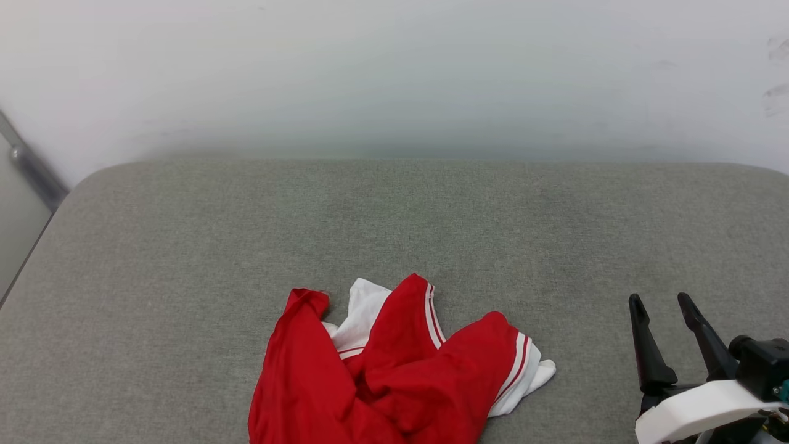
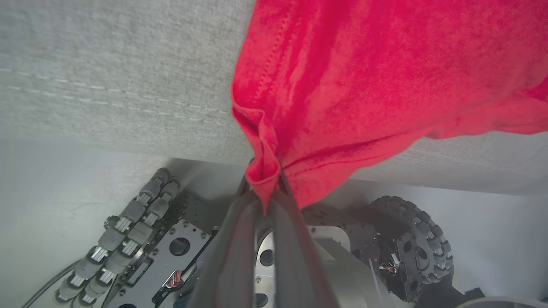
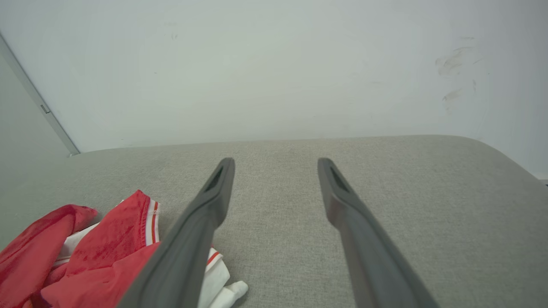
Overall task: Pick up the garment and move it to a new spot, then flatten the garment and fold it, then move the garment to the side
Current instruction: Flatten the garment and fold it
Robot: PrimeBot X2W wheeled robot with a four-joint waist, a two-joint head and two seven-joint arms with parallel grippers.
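The garment [image 1: 394, 376], a red jersey with white sleeves and striped trim, lies crumpled at the near edge of the grey cushion [image 1: 185, 259]. In the left wrist view its red hem [image 2: 342, 85] hangs over the cushion's front edge, and my left gripper [image 2: 265, 188] is shut on a bunched fold of that hem. My right gripper [image 1: 662, 308] hovers open over the cushion to the right of the garment, nothing between its fingers. The right wrist view has the garment [image 3: 98, 256] at lower left, beside the open right gripper [image 3: 276, 164].
A pale wall [image 1: 394, 74] runs behind the cushion. A metal rail [image 1: 31, 163] slants at the far left. Under the cushion's front edge, the robot's base and a black wheel [image 2: 415, 244] sit close to the left gripper.
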